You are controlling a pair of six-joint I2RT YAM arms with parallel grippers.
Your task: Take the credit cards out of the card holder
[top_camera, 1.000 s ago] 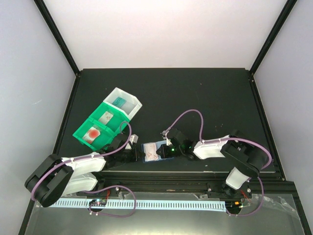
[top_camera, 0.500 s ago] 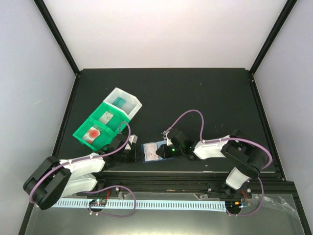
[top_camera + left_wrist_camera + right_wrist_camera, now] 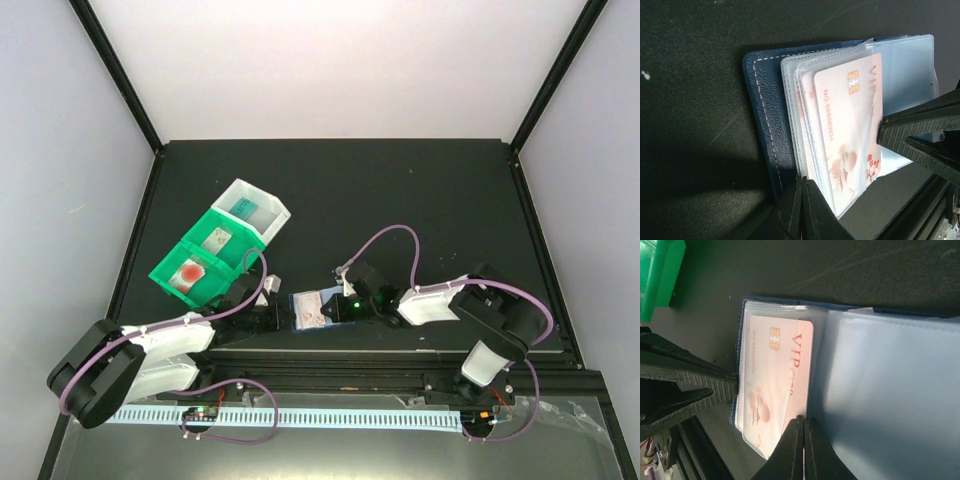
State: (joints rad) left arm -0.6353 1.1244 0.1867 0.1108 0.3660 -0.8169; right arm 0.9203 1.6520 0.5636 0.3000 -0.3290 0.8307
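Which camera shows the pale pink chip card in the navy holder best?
Left wrist: the pale pink plastic chip card is large and sharp, with its gold chip, number and floral print legible. Right wrist shows the card softer, under a glary clear sleeve. Top external shows only a tiny pale patch between the arms.

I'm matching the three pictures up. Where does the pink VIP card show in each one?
Top external: VIP card, a small pale patch, low centre.
Left wrist: VIP card right of centre, chip at top.
Right wrist: VIP card left of centre, chip upper left.
Shared landmark: the navy card holder it sits in.
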